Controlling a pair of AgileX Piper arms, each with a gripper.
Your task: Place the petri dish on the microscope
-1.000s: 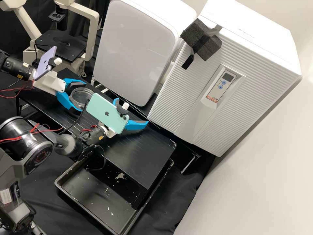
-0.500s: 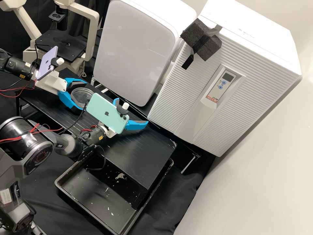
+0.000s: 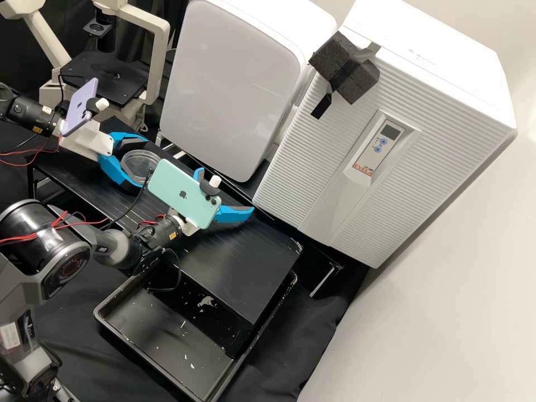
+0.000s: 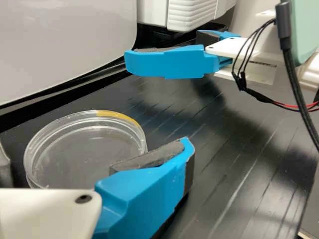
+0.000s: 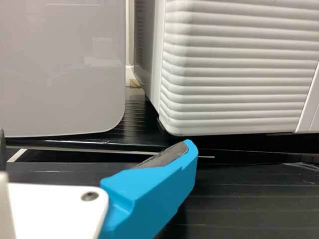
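nearest is a black tray [image 3: 184,357], partly under the dark surface [image 3: 240,268]. above that surface, the right end effector [image 3: 225,190] stands open with nothing held. farther along, the left end effector [image 3: 143,162] is open too, its fingers spread around the clear petri dish [image 4: 84,154], which lies on the surface. beyond stands the microscope [image 3: 103,78], the dish well short of its stage.

To the right, the ribbed white cabinet [image 3: 296,184] has a red-lettered label [image 3: 363,168] and blue buttons [image 3: 383,142] with tiny signs, seemingly arrows. Left, the green phone [image 3: 184,184] and the farther purple phone [image 3: 80,109] each bear a dark logo [image 3: 182,195].
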